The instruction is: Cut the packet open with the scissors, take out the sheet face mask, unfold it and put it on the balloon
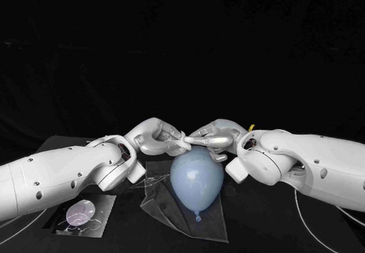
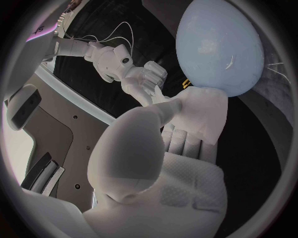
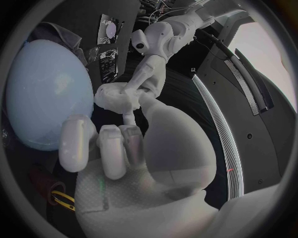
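The pale blue balloon (image 1: 196, 175) lies on a dark sheet (image 1: 185, 213) at the table's middle, its knot toward me. Both hands meet at the balloon's far end. My left hand (image 1: 155, 137) pinches the white sheet face mask (image 2: 201, 116) between thumb and fingers, right against the balloon (image 2: 220, 47). My right hand (image 1: 215, 138) reaches in from the other side and holds the same folded mask (image 3: 116, 97) at its fingertips, its other fingers (image 3: 99, 146) curled beside the balloon (image 3: 43, 94). The mask is folded flat, not spread.
A packet (image 1: 84, 213) printed with a pale oval lies at the table's front left, under my left forearm; it is also in the right wrist view (image 3: 111, 27). White cables (image 1: 327, 227) trail across the table on the right.
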Action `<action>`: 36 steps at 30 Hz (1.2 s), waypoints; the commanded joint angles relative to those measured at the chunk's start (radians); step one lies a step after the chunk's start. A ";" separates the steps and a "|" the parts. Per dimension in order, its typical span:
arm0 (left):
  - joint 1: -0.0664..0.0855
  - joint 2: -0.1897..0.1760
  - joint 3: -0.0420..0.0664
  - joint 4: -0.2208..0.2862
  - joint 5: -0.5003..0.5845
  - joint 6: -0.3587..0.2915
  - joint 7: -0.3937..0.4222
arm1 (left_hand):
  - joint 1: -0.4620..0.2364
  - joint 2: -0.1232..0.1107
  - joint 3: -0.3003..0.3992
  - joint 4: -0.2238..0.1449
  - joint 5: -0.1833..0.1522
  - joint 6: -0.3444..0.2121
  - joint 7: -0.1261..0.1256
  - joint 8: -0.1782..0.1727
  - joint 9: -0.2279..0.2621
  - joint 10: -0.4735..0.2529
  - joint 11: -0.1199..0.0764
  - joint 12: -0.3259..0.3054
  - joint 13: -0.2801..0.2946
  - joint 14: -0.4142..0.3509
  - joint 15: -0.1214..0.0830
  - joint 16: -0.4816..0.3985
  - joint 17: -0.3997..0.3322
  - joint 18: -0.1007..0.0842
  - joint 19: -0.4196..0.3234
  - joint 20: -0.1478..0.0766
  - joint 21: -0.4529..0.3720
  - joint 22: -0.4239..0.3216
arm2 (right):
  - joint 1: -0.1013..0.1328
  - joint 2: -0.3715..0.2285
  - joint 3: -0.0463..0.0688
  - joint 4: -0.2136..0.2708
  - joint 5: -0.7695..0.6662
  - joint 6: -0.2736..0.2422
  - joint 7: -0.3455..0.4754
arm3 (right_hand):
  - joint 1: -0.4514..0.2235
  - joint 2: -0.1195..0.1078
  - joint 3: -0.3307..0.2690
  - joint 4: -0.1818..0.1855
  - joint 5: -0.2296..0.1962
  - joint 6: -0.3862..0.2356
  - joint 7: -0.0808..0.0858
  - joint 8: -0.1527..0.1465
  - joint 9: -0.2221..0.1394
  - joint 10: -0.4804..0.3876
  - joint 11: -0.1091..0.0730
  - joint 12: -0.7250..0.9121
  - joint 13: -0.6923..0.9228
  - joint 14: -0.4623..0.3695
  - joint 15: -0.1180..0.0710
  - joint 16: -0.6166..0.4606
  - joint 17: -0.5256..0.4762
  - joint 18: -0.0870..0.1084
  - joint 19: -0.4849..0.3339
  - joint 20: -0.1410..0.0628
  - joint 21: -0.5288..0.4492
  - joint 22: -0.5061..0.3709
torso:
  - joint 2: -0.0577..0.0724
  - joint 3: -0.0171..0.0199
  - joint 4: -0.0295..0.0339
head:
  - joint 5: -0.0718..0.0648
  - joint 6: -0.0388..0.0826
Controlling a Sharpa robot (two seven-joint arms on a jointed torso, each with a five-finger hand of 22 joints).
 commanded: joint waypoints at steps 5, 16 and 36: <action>0.002 0.002 0.002 0.003 0.001 0.011 0.008 | -0.003 0.010 0.002 -0.010 0.003 0.006 -0.001 0.003 0.001 0.022 -0.013 0.004 0.001 0.002 -0.008 0.004 0.002 0.008 -0.007 -0.001 0.007 0.001 | -0.001 0.004 0.000 0.003 -0.028 0.014 0.001 | 0.008 0.012 -0.006 -0.004 -0.006 0.010 -0.004 0.001 0.001 0.094 0.004 0.002 0.254 0.111 -0.002 0.004 0.263 0.007 -0.004 0.005 0.000 0.182 | 0.000 0.0004 -0.0001 | 0.001 -0.001; 0.002 0.003 0.002 0.003 0.001 0.012 0.009 | -0.004 0.009 0.003 -0.012 0.003 0.007 -0.001 0.003 0.001 0.022 -0.013 0.004 0.001 0.002 -0.008 0.003 0.003 0.007 -0.012 0.000 0.007 0.002 | -0.002 0.011 0.000 0.004 -0.037 -0.036 0.020 | 0.131 0.089 0.075 -0.075 -0.007 0.065 -0.041 0.033 0.017 0.103 -0.029 0.021 0.264 0.111 -0.029 0.004 0.263 0.002 0.014 -0.014 0.031 0.191 | 0.000 0.0000 0.0004 | -0.001 -0.002; 0.002 0.000 0.002 0.003 0.032 -0.016 0.035 | -0.015 -0.002 0.004 -0.022 0.003 0.001 0.005 -0.004 -0.003 0.016 -0.008 -0.001 0.000 -0.006 -0.005 -0.003 0.004 0.005 -0.029 0.004 0.009 0.003 | -0.004 -0.011 0.000 0.025 0.004 -0.189 0.133 | 0.098 0.085 0.216 -0.149 -0.007 0.081 -0.047 0.087 0.063 0.103 -0.037 0.021 0.264 0.111 -0.039 0.004 0.263 -0.003 0.027 -0.028 0.055 0.197 | 0.000 0.0004 -0.0004 | -0.002 -0.001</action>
